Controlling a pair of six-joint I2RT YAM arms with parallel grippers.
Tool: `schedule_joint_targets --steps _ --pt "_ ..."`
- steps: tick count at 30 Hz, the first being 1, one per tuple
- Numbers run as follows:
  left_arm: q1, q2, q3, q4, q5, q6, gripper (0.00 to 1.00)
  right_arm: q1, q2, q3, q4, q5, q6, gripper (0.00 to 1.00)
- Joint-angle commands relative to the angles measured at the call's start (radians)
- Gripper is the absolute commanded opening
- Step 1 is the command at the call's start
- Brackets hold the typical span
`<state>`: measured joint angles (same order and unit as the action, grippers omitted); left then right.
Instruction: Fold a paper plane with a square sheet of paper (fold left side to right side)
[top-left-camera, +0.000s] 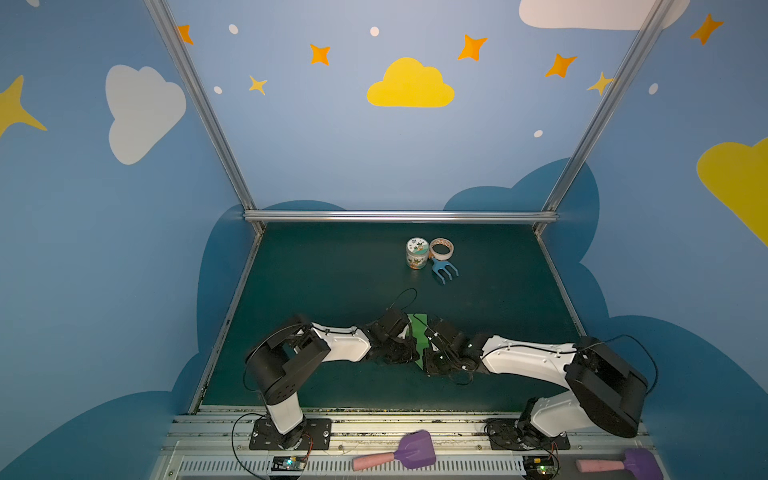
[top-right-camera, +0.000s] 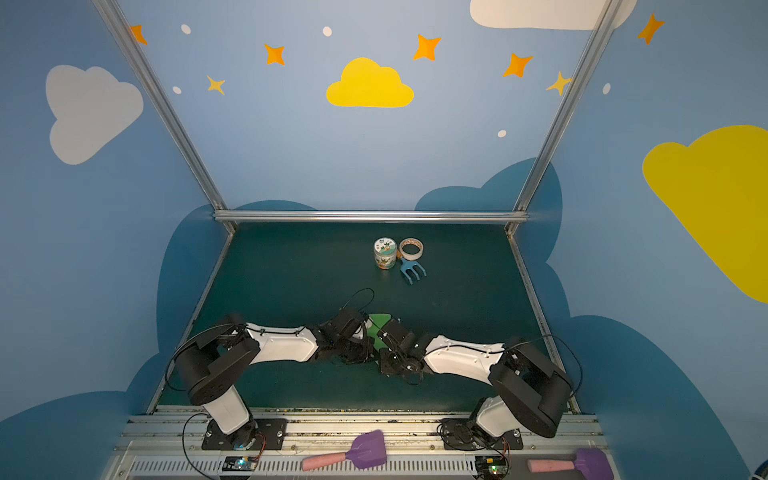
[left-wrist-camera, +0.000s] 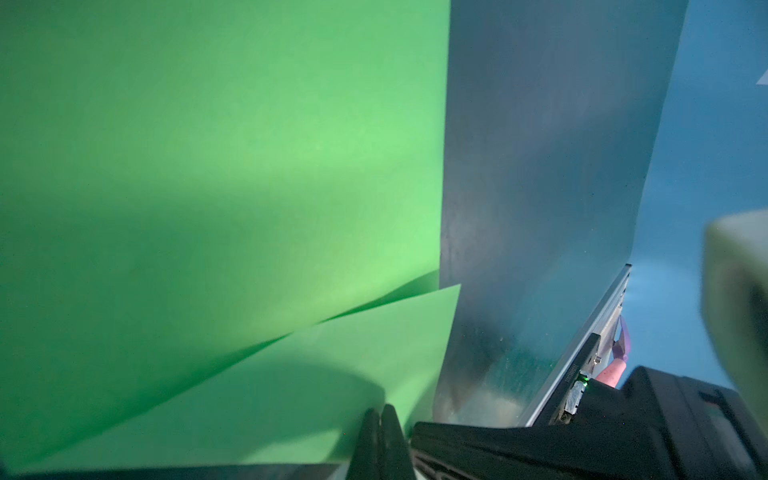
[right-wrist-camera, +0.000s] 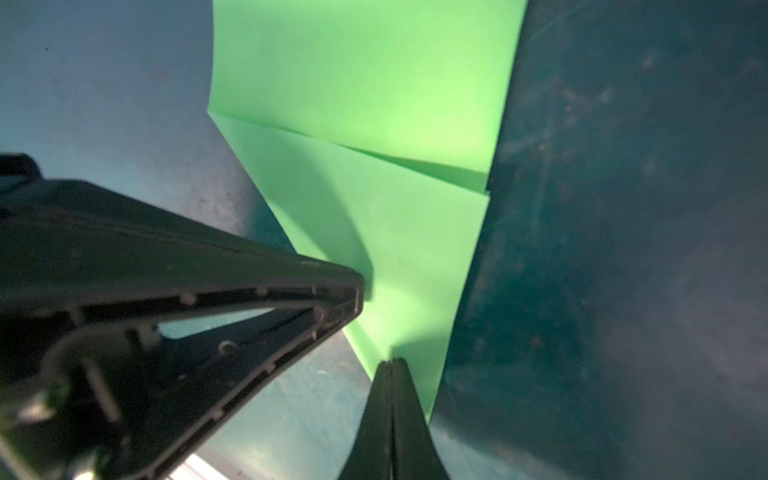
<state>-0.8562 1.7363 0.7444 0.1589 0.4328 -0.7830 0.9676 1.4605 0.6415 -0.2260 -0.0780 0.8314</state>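
Note:
The square sheet of paper (top-left-camera: 418, 328) (top-right-camera: 379, 326) is bright green and lies on the dark green table, folded narrow with layered flaps like a paper plane. Both arms meet over it near the front middle and hide most of it in both top views. My left gripper (left-wrist-camera: 380, 411) (top-left-camera: 409, 352) is shut, its tips resting on a green flap (left-wrist-camera: 291, 374). My right gripper (right-wrist-camera: 390, 362) (top-left-camera: 429, 354) is also shut, its tips down on the paper's narrow end (right-wrist-camera: 407, 270). The left gripper's black fingers (right-wrist-camera: 249, 307) sit close beside it.
At the table's back middle stand a small printed jar (top-left-camera: 417, 252), a tape roll (top-left-camera: 441, 248) and a blue toy rake (top-left-camera: 445, 270). Two purple toy shovels with pink handles (top-left-camera: 409, 452) (top-left-camera: 636, 463) lie on the front rail. Aluminium posts frame the blue walls.

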Motion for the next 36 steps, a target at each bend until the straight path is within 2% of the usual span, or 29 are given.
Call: schedule_joint_targets --steps 1,10,24,28,32,36 --pt "0.003 0.02 -0.035 -0.023 -0.052 0.004 0.03 -0.002 0.046 -0.055 -0.046 0.008 0.001 0.0" --pt "0.075 -0.002 -0.073 -0.057 -0.097 0.038 0.03 -0.005 0.043 -0.072 -0.037 0.003 0.0 0.0" --pt "0.271 -0.043 -0.17 -0.098 -0.136 0.078 0.04 -0.012 0.047 -0.073 -0.028 -0.013 -0.021 0.0" --pt "0.312 -0.063 -0.175 -0.129 -0.152 0.085 0.04 -0.018 0.043 -0.071 -0.027 -0.026 -0.059 0.0" --pt "0.319 -0.129 -0.153 -0.168 -0.136 0.113 0.04 -0.027 0.042 -0.057 -0.042 -0.046 -0.118 0.0" --pt "0.277 -0.206 -0.099 -0.229 -0.112 0.122 0.04 -0.036 0.034 -0.041 -0.071 -0.046 -0.148 0.0"
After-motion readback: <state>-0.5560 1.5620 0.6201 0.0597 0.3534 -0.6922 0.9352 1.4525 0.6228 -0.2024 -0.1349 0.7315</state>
